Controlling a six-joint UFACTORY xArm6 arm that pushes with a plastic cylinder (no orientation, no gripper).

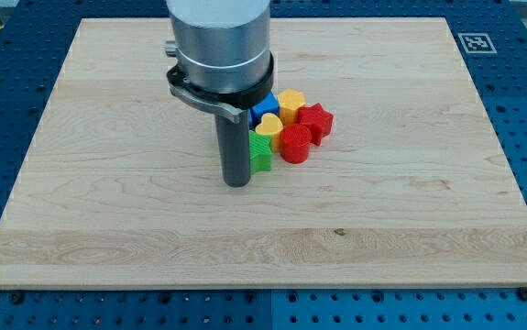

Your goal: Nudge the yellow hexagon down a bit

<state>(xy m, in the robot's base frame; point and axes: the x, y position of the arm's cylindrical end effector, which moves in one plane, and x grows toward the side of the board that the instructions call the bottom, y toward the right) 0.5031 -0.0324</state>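
The yellow hexagon (291,103) lies at the top of a tight cluster of blocks near the board's middle. Touching it are a blue block (264,107) to its left, a red star-like block (315,122) to its right, a yellow heart (269,127) below-left and a red round block (295,144) below. A green block (260,153) sits at the cluster's lower left. My tip (236,182) rests on the board right beside the green block's left side, below and left of the yellow hexagon. The arm's body hides part of the blue block.
The wooden board (107,183) lies on a blue perforated table. A black-and-white marker tag (476,42) sits off the board's top right corner. The arm's grey cylinder (220,41) hangs over the board's top middle.
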